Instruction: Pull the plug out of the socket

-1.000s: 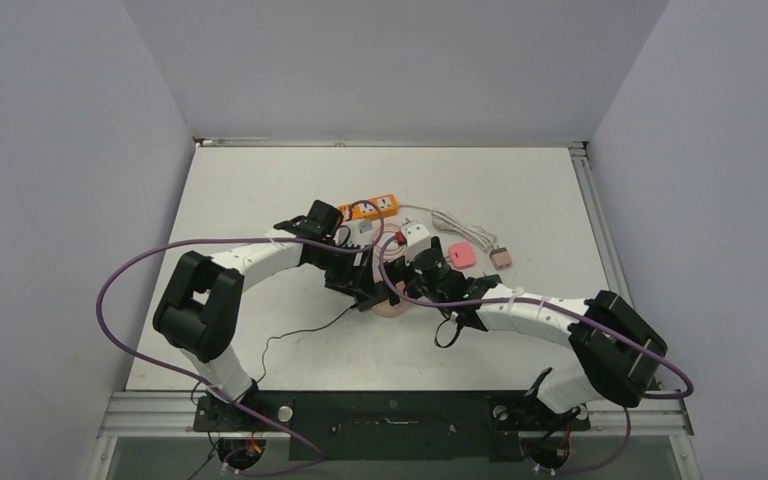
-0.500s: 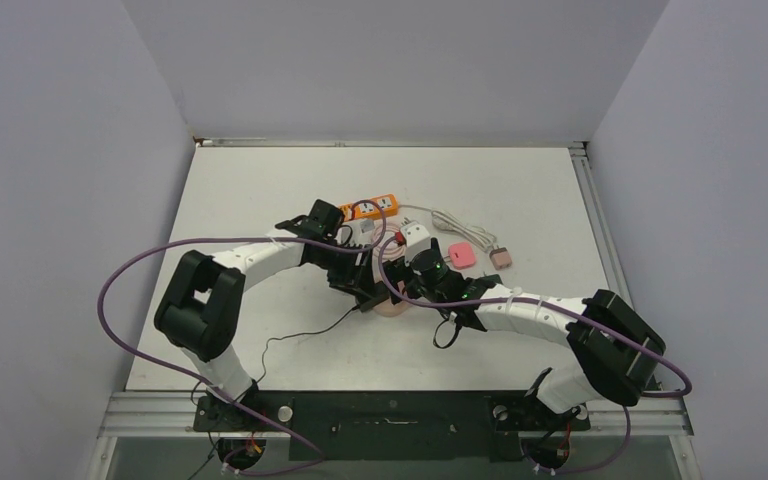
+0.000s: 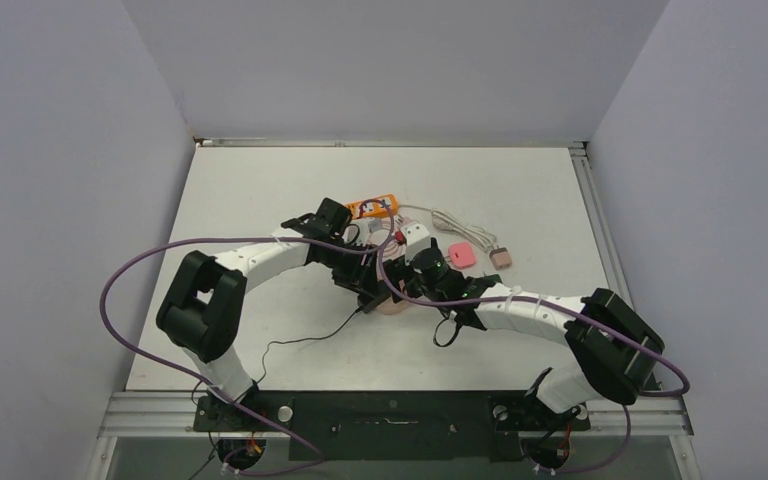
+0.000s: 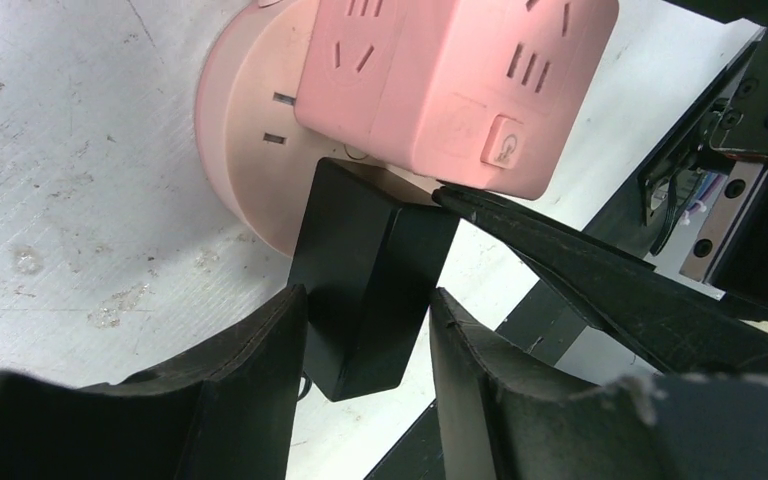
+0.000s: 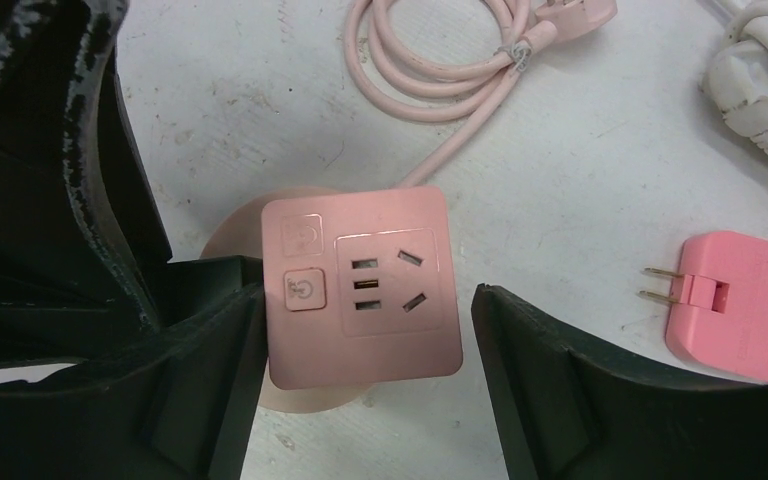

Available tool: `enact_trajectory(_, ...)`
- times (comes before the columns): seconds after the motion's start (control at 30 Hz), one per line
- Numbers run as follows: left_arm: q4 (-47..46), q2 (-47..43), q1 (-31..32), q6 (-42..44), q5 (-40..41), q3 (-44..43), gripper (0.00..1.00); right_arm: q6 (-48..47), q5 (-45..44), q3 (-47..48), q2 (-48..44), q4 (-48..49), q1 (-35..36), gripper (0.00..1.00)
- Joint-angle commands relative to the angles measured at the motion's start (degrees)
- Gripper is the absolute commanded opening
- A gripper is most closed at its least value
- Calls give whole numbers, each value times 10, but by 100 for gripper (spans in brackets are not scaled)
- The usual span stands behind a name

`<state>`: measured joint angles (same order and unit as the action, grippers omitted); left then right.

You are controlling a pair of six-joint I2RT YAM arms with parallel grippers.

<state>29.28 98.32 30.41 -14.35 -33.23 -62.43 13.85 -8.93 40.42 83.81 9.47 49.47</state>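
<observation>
The black plug (image 4: pixel 365 275) juts lengthwise from the side of the pink socket (image 5: pixel 360 290) on the bench (image 5: pixel 580 130), pinched between the left fingers (image 4: pixel 250 380), shown best by the left wrist camera, while the right fingers (image 5: pixel 560 370) loosely straddle the socket.

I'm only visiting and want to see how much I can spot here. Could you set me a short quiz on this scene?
1. True or false: the black plug sits between the fingers of the left gripper.
2. Which thing does the right gripper straddle? A) orange power strip B) pink socket cube C) white cable
3. Fill in: the loose pink adapter lying on the table shows ___ metal prongs.

Key: 1 true; 2 B; 3 two.
</observation>
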Motion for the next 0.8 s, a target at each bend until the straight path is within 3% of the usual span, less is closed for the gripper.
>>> enact_trajectory(0.0,23,10,8,25,61,-15,37,-15,57,4,4,31,-13,72)
enact_trajectory(0.13,28,8,14,35,67,-21,37,-25,113,-3,6,49,-37,65)
enact_trajectory(0.33,15,-16,29,52,70,-16,65,-23,64,-8,0,42,-37,52)
enact_trajectory(0.43,15,-17,35,58,75,-16,72,-22,44,-14,-8,45,-34,47)
enact_trajectory(0.57,18,-11,38,59,80,-18,69,-20,34,-19,-15,49,-33,41)
enact_trajectory(0.77,19,-5,38,58,85,-19,51,-19,31,-26,-23,49,-33,33)
